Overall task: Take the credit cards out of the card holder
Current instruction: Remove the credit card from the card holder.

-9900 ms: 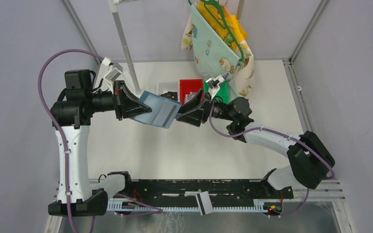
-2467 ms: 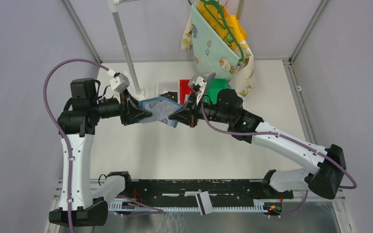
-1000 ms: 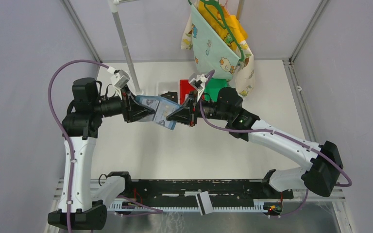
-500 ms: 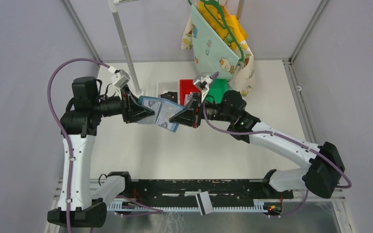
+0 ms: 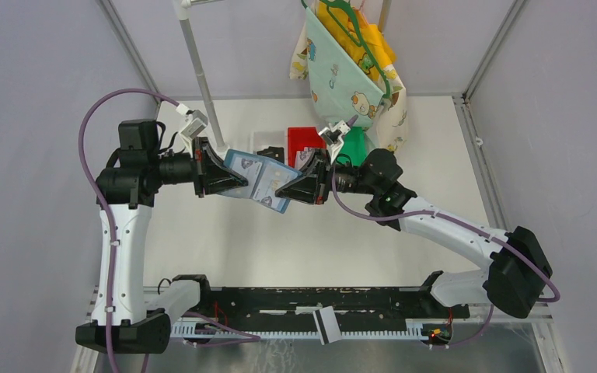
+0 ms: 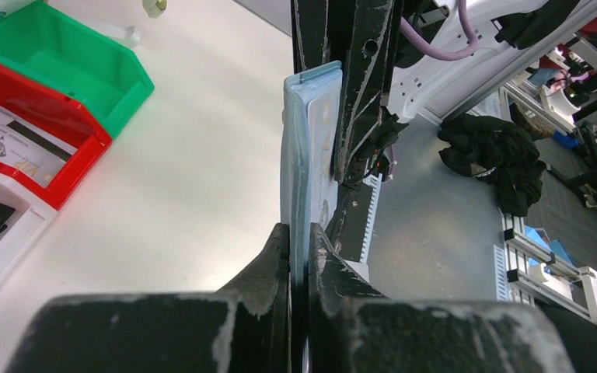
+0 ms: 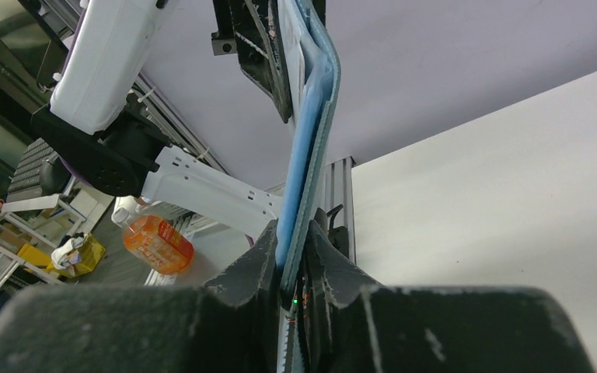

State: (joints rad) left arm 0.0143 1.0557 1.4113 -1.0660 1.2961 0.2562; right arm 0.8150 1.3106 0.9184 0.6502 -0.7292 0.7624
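The teal-blue card holder (image 5: 258, 180) hangs open above the table, stretched between both grippers. Pale credit cards (image 5: 243, 165) sit in its inner pockets. My left gripper (image 5: 237, 181) is shut on its left edge; in the left wrist view the holder (image 6: 301, 155) runs edge-on from the left gripper (image 6: 299, 241), with a pale card (image 6: 323, 128) against it. My right gripper (image 5: 286, 189) pinches the right edge; in the right wrist view the holder (image 7: 311, 148) rises from the right gripper (image 7: 294, 245). Another striped card (image 6: 23, 144) lies in the red bin (image 6: 85, 140).
The red bin (image 5: 305, 140) and a green bin (image 5: 357, 145) stand behind the grippers, beside a white tray (image 5: 267, 141). A metal rack pole (image 5: 200, 70) rises at the back left. A printed cloth bag (image 5: 350, 70) hangs at the back.
The left gripper has shut on the holder's left edge. The right gripper has closed on the holder's right edge.
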